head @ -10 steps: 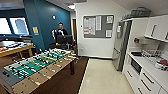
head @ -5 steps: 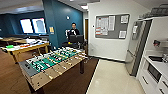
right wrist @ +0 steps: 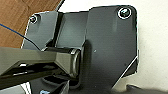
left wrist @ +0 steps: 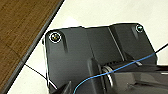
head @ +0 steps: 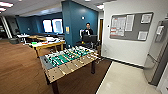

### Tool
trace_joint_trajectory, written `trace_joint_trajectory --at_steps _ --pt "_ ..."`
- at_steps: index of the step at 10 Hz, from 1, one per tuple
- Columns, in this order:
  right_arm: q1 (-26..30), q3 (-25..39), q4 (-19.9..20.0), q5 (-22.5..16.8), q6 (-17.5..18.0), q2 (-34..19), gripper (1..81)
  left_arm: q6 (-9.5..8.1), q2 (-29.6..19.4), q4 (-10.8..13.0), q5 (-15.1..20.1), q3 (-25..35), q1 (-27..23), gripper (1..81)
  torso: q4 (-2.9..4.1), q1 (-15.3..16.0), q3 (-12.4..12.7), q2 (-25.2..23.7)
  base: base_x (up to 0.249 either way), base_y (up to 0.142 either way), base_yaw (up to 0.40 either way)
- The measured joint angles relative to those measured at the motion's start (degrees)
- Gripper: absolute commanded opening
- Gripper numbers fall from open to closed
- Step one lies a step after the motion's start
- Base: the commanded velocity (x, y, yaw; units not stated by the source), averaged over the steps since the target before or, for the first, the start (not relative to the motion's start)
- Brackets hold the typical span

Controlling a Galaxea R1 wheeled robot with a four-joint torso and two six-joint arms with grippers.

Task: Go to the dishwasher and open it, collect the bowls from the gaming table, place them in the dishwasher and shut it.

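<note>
The gaming table [head: 51, 45], with a white top and a yellow frame, stands at the back left on the wood floor. Small things lie on it, among them a green one [head: 34, 43] that may be a bowl; it is too small to tell. The dishwasher is out of view. Both wrist views look down past the robot's dark plates at pale tile and the edge of the wood floor [left wrist: 20, 30].
A wooden table-football table [head: 67, 61] with a green field stands close ahead, partly on a dark rug. A person [head: 87, 31] stands behind a monitor beyond it. A steel fridge [head: 157, 62] and a noticeboard [head: 131, 26] are on the right, with pale tile floor [head: 125, 80] between.
The whole head view has swung left: the table-football table has slid toward the picture's middle, the kitchen counter has left the right edge, and the yellow table shows more.
</note>
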Motion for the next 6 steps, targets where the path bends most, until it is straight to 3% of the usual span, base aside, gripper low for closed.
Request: trace_joint_trajectory --at_steps 6 --pt "-0.4 0.1 -0.1 0.2 0.0 0.1 81.1 0.00 0.2 0.0 0.2 0.0 0.1 81.1 0.00 0.0 0.0 0.0 0.000 0.000 0.365"
